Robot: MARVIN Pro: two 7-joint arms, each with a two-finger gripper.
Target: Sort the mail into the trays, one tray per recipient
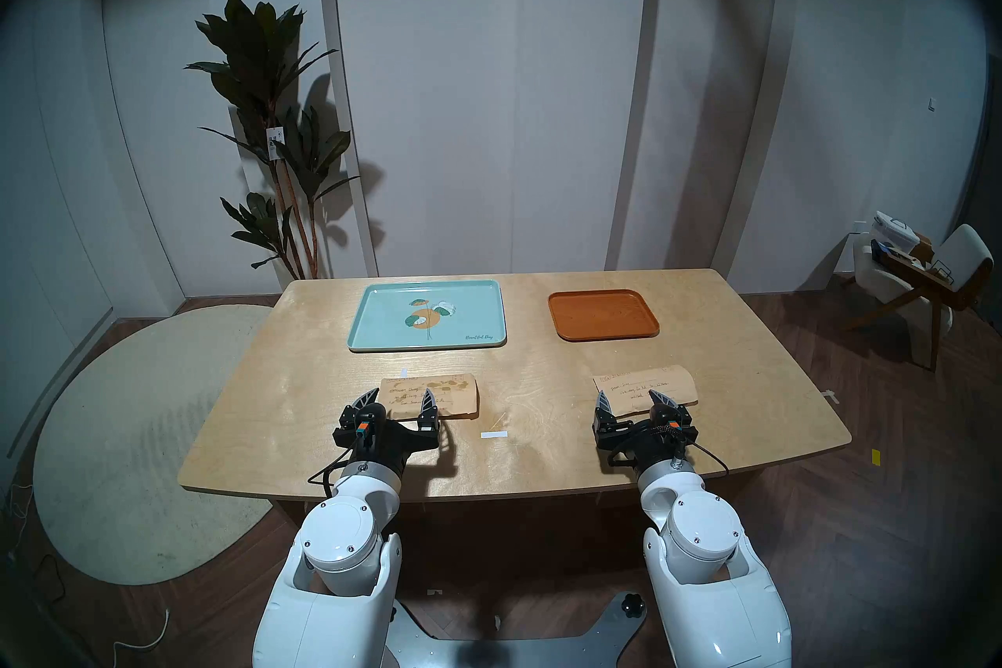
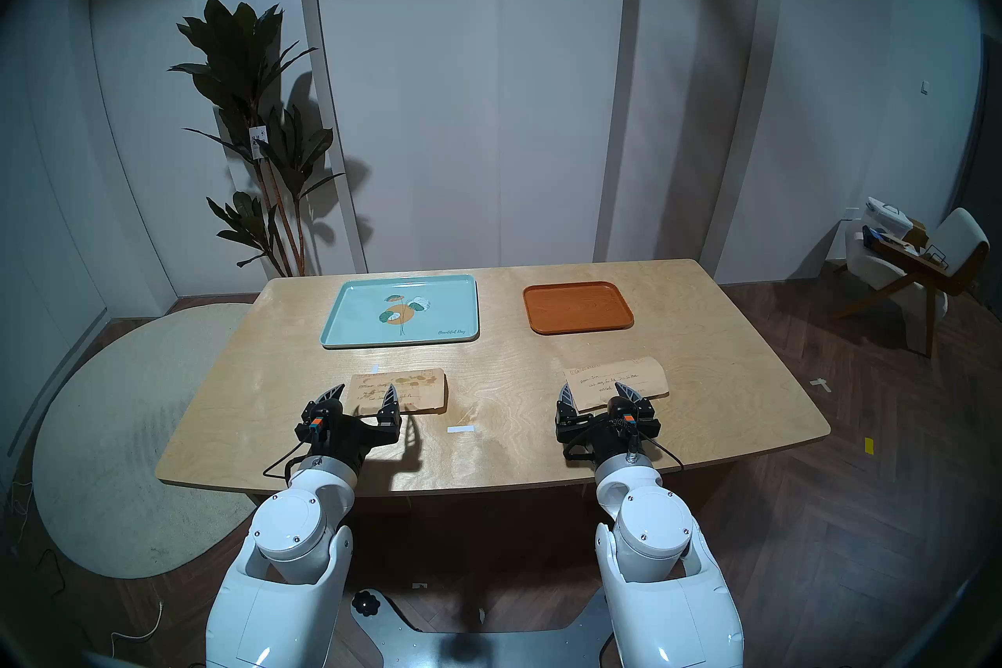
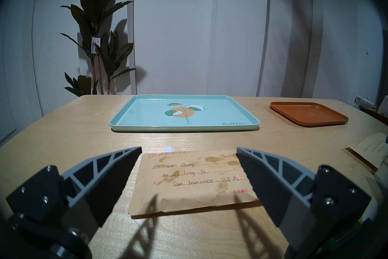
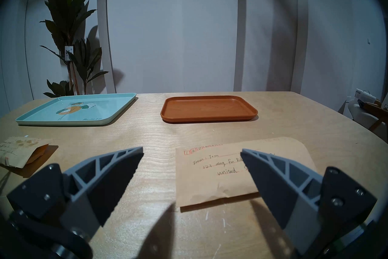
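A tan blotchy envelope (image 1: 453, 393) lies flat on the table, addressed to Mr. Steven Chung in the left wrist view (image 3: 189, 180). My left gripper (image 1: 400, 397) is open and empty, hovering over its near left part. A plain tan envelope (image 1: 667, 382) lies to the right, with handwriting in the right wrist view (image 4: 220, 170). My right gripper (image 1: 633, 400) is open and empty over its near edge. The mint-teal tray (image 1: 379, 325) with leaf print and the smaller orange-brown tray (image 1: 602, 314) sit empty at the far side.
A small white paper strip (image 1: 493, 434) lies on the table between the two arms. A tiny white scrap (image 1: 403, 372) lies just beyond the blotchy envelope. A potted plant (image 1: 271, 108) stands behind the table's far left corner. A chair (image 1: 932, 282) with clutter stands at right.
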